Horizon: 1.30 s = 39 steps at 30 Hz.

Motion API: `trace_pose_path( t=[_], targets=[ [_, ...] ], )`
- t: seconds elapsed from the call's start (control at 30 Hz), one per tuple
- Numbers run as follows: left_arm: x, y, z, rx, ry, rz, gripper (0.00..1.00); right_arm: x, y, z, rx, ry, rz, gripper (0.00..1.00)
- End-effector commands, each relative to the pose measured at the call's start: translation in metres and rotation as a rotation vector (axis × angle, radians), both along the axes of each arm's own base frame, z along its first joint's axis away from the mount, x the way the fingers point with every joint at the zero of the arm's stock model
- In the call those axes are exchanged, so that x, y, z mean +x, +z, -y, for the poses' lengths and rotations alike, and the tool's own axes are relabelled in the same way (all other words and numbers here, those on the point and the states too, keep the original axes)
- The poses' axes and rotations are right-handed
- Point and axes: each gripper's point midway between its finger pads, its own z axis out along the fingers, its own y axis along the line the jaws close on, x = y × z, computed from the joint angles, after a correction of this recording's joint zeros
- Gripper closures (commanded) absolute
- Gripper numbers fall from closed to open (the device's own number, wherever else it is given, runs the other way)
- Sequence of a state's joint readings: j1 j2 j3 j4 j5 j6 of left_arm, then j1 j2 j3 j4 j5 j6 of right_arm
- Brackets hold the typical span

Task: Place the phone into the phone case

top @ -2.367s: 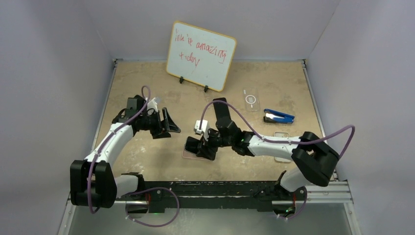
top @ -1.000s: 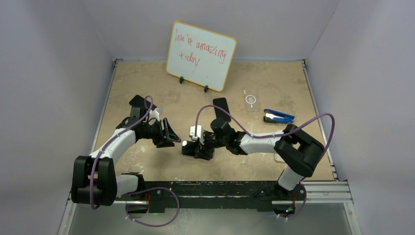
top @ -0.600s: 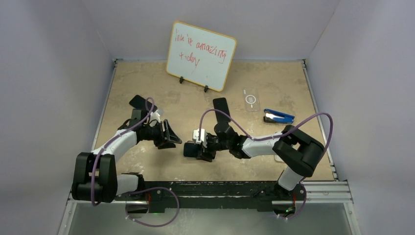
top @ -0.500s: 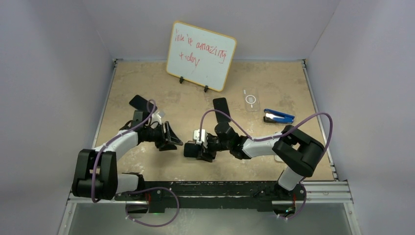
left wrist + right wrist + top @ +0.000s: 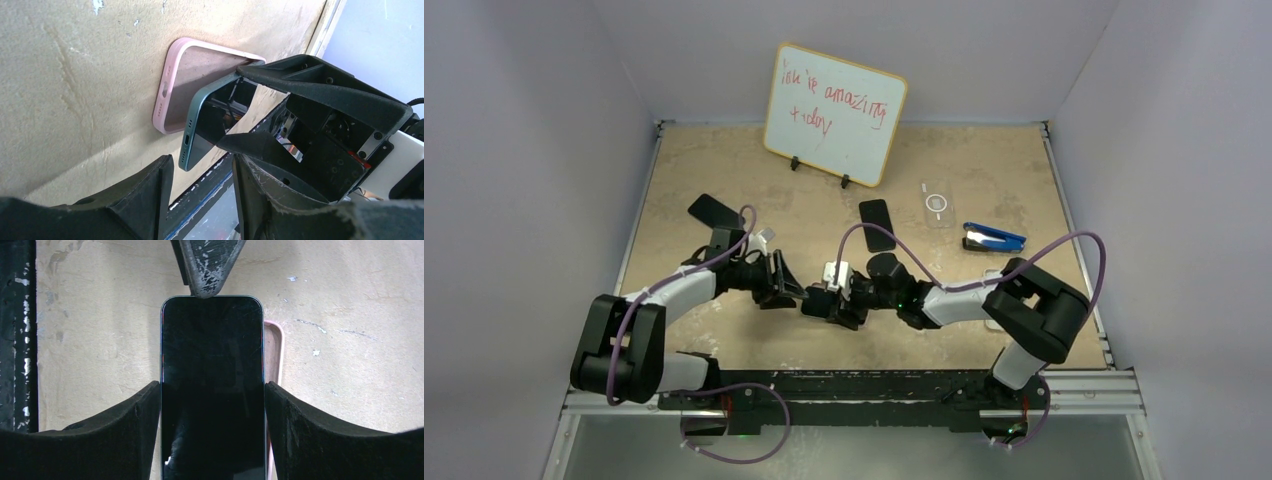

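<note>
My right gripper (image 5: 212, 388) is shut on the phone (image 5: 212, 340), a dark-screened handset with a teal edge, gripping its long sides. It holds the phone tilted over the pink phone case (image 5: 168, 85), which lies open side up on the table; the case's rim shows beside the phone (image 5: 274, 355). In the left wrist view the phone (image 5: 200, 135) has its near end raised off the case. My left gripper (image 5: 200, 172) is open, jaws either side of that end; one finger (image 5: 207, 265) touches the phone's end. From above, both grippers (image 5: 786, 290) (image 5: 832, 303) meet mid-table.
A whiteboard (image 5: 834, 112) stands at the back. Two black flat items (image 5: 876, 222) (image 5: 712, 210), a clear case (image 5: 936, 203) and a blue tool (image 5: 992, 237) lie on the table. The black front rail (image 5: 874, 385) runs close in front of the grippers.
My left gripper has moved right, up to the phone's end. My right gripper has carried the phone down over the pink case.
</note>
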State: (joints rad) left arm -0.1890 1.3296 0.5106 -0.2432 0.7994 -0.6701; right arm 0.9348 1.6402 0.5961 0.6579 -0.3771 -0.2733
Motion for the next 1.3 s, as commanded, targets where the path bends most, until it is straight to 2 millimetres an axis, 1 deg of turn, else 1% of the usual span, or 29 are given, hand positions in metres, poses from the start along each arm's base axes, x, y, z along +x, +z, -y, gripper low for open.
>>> trace_pose_path(
  t=[0.0,0.17,0.27,0.33,0.5,0.6,0.67,0.73,0.8,1.03,1.1,1.2,1.27],
  targets=[
    [0.008,0.0,0.006,0.008,-0.004,0.037,0.51,0.015,0.024,-0.004,0.083,-0.061,0.072,0.5],
    [0.007,-0.006,0.01,0.031,-0.02,0.036,0.51,0.02,0.027,0.001,0.095,-0.107,0.089,0.51],
    [0.01,-0.006,0.007,0.054,-0.008,0.049,0.51,0.022,0.031,0.002,0.11,-0.123,0.098,0.51],
    [0.013,-0.004,0.004,0.08,0.006,0.064,0.51,0.022,0.032,0.003,0.117,-0.129,0.099,0.51],
    [0.024,0.007,-0.003,0.132,0.039,0.131,0.46,0.024,0.036,0.005,0.135,-0.154,0.103,0.52],
    [0.028,0.009,-0.002,0.133,0.041,0.144,0.46,0.025,0.037,0.006,0.141,-0.171,0.098,0.52],
    [0.03,0.01,0.001,0.11,0.036,0.149,0.45,0.025,0.036,0.007,0.146,-0.18,0.095,0.52],
    [0.03,0.016,0.011,0.033,0.013,0.158,0.45,0.026,0.036,0.008,0.153,-0.194,0.095,0.53],
    [0.029,0.016,0.016,-0.01,0.007,0.159,0.46,0.027,0.034,0.01,0.155,-0.211,0.094,0.53],
    [0.032,0.008,0.02,-0.013,-0.03,0.16,0.49,0.029,0.034,0.013,0.16,-0.228,0.105,0.53],
    [0.031,0.007,0.022,-0.02,-0.044,0.159,0.52,0.029,0.033,0.013,0.161,-0.227,0.104,0.53],
    [0.029,0.005,0.028,-0.023,-0.062,0.163,0.53,0.029,0.033,0.013,0.163,-0.226,0.105,0.53],
    [0.034,0.007,0.033,-0.035,-0.066,0.193,0.53,0.029,0.033,0.013,0.169,-0.228,0.107,0.53]
  ],
)
